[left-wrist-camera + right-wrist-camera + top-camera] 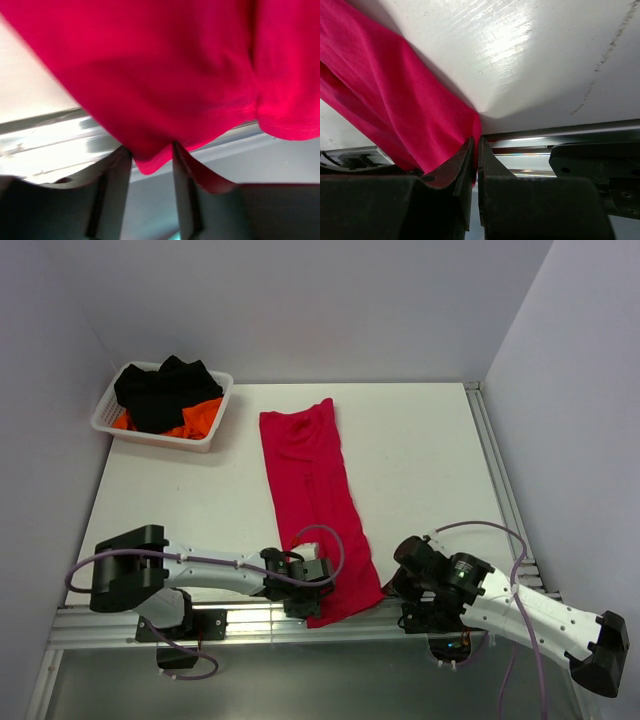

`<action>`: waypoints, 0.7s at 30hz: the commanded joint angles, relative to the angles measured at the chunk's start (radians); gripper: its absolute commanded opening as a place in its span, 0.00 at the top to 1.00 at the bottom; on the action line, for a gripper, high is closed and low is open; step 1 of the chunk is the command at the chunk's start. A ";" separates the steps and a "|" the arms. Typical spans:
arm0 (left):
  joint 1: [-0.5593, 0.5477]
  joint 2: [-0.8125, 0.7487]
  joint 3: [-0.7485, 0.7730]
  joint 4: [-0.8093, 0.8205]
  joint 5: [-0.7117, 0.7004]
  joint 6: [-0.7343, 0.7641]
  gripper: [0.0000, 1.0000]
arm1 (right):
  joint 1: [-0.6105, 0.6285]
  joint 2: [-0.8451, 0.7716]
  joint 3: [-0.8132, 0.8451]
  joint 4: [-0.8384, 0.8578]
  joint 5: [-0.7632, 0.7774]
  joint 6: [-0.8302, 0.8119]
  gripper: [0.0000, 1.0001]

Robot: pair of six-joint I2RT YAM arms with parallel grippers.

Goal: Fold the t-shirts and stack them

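Both low hands, left hand (308,592) closing on red t-shirt (310,480) hem, right hand pinching it.

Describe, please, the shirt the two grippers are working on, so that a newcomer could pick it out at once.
On the white table, look at the middle: a long crimson red t-shirt lies in a narrow strip running from the far side to the near edge. The left gripper is closing on its near hem and the right gripper pinches it. The other clothes, black and orange, sit in the white mesh basket at the far left.
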 commanded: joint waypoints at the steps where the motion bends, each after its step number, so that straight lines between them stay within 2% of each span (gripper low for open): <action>1: -0.007 0.085 0.004 0.058 -0.012 0.016 0.63 | 0.008 -0.015 -0.010 -0.030 0.031 0.009 1.00; 3: -0.007 0.110 0.002 0.070 0.005 0.017 0.76 | 0.008 -0.022 -0.015 -0.033 0.029 0.009 1.00; 4: -0.007 0.114 0.002 0.073 0.008 0.014 0.86 | 0.008 -0.022 -0.016 -0.036 0.029 0.008 1.00; 6: -0.007 0.116 -0.001 0.072 0.010 0.013 0.93 | 0.008 -0.030 -0.019 -0.036 0.031 0.011 1.00; 7: -0.007 0.114 -0.001 0.067 0.008 0.011 0.99 | 0.008 -0.035 -0.022 -0.033 0.029 0.009 1.00; 14: -0.010 0.043 0.013 -0.020 -0.007 0.020 1.00 | 0.008 -0.032 -0.022 -0.006 0.003 -0.005 1.00; 21: -0.010 -0.085 0.044 -0.160 -0.030 0.025 1.00 | 0.008 0.031 0.083 -0.047 0.006 -0.058 1.00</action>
